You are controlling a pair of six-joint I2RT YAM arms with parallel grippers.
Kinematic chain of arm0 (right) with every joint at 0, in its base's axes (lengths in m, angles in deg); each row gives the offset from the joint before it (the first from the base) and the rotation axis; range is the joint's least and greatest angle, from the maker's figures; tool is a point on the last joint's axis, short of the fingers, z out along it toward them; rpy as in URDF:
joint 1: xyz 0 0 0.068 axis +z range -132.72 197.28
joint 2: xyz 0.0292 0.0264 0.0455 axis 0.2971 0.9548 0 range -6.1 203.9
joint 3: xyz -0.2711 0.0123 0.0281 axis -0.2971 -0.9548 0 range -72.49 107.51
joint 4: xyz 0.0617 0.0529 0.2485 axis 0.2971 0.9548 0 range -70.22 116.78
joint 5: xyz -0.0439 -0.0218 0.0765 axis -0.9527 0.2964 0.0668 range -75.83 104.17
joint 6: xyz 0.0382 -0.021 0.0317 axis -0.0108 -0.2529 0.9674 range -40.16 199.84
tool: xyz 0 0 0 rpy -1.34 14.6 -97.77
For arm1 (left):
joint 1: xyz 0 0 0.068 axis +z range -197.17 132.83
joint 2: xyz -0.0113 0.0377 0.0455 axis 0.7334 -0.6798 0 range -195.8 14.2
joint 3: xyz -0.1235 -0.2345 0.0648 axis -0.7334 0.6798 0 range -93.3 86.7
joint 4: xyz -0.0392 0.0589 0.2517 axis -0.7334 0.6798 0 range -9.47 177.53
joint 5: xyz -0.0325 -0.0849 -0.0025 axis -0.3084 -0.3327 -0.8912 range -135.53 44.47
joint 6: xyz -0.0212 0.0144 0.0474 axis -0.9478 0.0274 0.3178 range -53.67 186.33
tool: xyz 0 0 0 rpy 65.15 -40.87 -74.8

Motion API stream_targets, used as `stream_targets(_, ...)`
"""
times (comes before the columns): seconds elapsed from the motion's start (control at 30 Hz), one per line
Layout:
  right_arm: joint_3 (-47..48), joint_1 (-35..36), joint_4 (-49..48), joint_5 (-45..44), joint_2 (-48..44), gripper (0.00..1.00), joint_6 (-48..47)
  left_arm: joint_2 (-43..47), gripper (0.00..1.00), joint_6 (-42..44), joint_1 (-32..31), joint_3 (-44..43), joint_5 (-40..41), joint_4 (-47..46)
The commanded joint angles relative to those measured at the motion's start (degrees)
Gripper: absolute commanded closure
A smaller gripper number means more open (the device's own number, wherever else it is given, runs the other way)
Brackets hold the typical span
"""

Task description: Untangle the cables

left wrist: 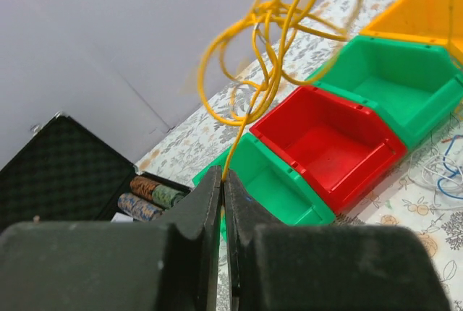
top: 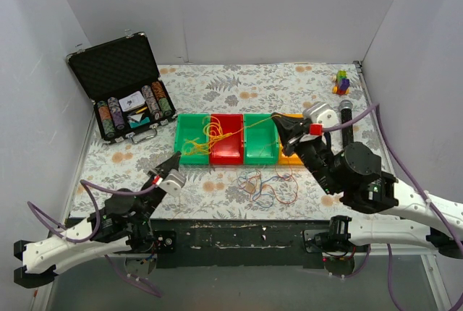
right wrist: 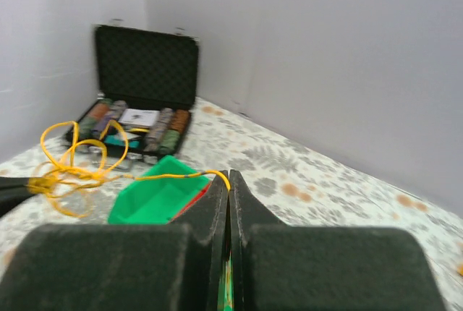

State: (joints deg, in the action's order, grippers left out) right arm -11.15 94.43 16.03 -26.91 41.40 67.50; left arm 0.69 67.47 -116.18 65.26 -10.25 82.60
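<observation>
From above, a yellow cable (top: 215, 131) runs over the bins (top: 226, 159) at mid-bench, strung between the left gripper (top: 176, 157) and the right gripper (top: 278, 118). The other cables (top: 269, 186) lie loose toward the near edge. Left wrist: jaws pressed together, pinching the yellow cable. Right wrist: jaws likewise closed on its other end.

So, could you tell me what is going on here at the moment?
The two robot arms are stretching one thin yellow wire cable between them. The left claw is shut on one end and the right claw on the other, so the cable hangs with tangled loops in its middle above the row of green, red and orange plastic bins. A clump of thin red and blue wires lies untouched on the flowered table in front of the bins.
</observation>
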Motion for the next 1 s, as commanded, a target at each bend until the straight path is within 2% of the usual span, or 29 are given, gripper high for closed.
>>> stream_targets(0.0,-2.09,-0.24,-5.11,-18.22,-5.04,0.99,-7.42,3.59,1.0,-7.99,0.55,-2.46,5.14,11.79)
stream_targets(0.13,-4.03,-0.24,-10.65,-24.12,-8.91,0.99,-12.7,3.41,1.0,-9.67,0.55,-3.97,4.53,16.82)
stream_targets(0.27,-5.61,-0.24,-17.33,-29.13,-12.08,0.99,-18.94,2.71,1.0,-12.92,0.55,-5.72,2.16,25.6)
stream_targets(0.37,-7.98,-0.24,-28.98,-33.0,-14.45,0.99,-30.15,2.27,1.0,-15.64,0.55,-6.43,0.57,32.89)
stream_targets(0.43,-9.04,-0.24,-38.05,-33.97,-16.82,0.99,-38.16,3.14,1.0,-17.05,0.46,-6.69,0.05,36.5)
stream_targets(0.7,-8.61,-0.24,-48.96,-33.63,-19.73,0.99,-49.96,7.8,1.0,-18.99,-0.42,-6.34,0.3,48.29)
stream_targets(0.73,-8.26,-0.15,-48.12,-33.28,-19.65,0.99,-49.45,7.98,1.0,-18.9,-0.68,-6.6,0.39,48.3)
stream_targets(0.83,-5.71,-0.15,-34.0,-31.0,-18.33,0.99,-38.94,6.67,1.0,-16.63,-0.77,-7.57,1.27,42.7)
stream_targets(0.97,-3.96,-0.15,-32.64,-27.49,-12.72,0.99,-35.31,2.72,1.0,-9.87,-0.77,-10.29,0.31,31.01)
